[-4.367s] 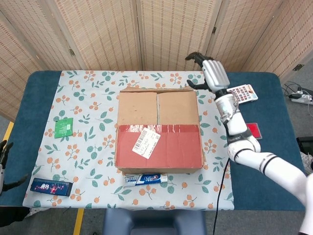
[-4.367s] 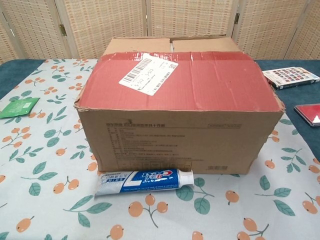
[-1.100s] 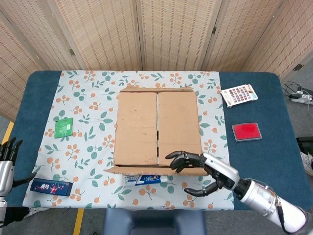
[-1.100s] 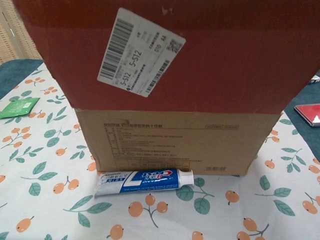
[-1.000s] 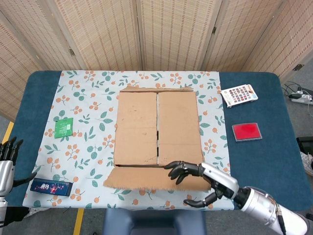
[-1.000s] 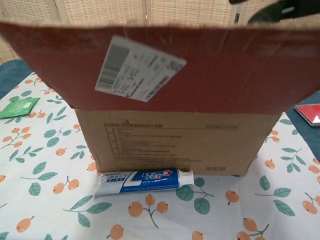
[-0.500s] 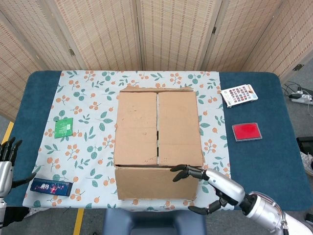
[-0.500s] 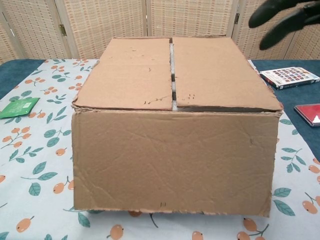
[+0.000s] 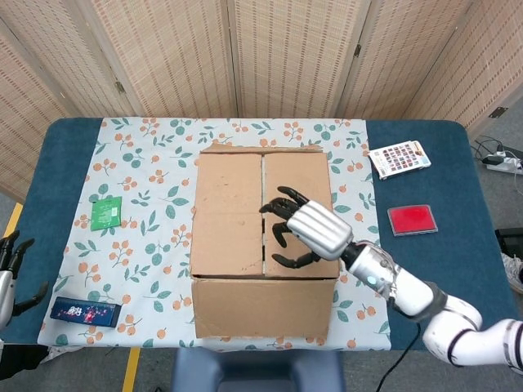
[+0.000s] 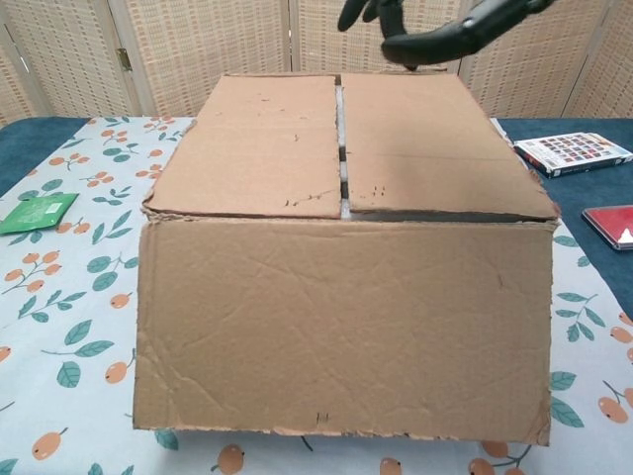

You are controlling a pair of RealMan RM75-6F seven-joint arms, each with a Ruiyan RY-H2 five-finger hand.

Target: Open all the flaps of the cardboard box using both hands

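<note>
Cardboard box (image 9: 263,212), long axis front-to-back, near flap (image 10: 341,327) hanging toward robot.

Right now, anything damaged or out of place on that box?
Minor wear only. The front flap of the cardboard box hangs open, creased, with a ragged bottom edge. The two inner flaps lie flat with a narrow gap between them. The right hand is above them, holding nothing. Nothing spilled.

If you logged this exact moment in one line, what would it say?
near flap: folded down | two inner flaps: closed | right hand: above them, holding nothing | left hand: off by table edge
</note>
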